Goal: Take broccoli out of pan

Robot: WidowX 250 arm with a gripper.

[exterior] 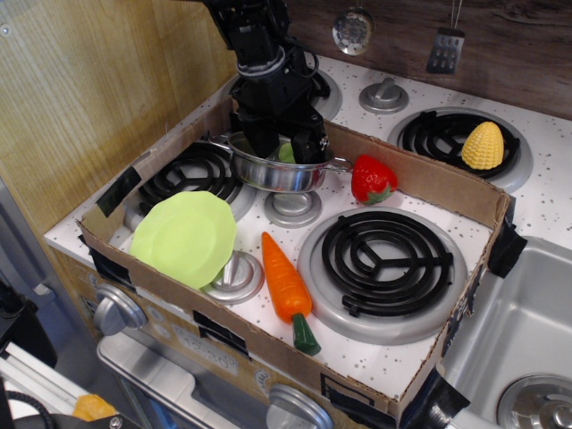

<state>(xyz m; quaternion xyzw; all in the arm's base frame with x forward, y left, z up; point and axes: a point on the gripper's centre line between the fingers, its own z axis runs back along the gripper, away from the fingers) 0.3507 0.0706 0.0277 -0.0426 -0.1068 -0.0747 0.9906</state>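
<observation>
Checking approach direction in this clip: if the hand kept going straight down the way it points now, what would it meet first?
Most likely the broccoli, seen as a green sliver between the fingers of the hand, which reaches down into the pan. Contact depth is unclear from this view.

On my upper left stands a light wooden panel (98, 80). Across the top runs a dark wooden wall (527, 54). At lower right sits a grey sink (523, 349).

You have one pan (273, 170), one broccoli (286, 153), one plate (183, 238), one carrot (286, 288), one pepper (372, 179), one corn (483, 146).
</observation>
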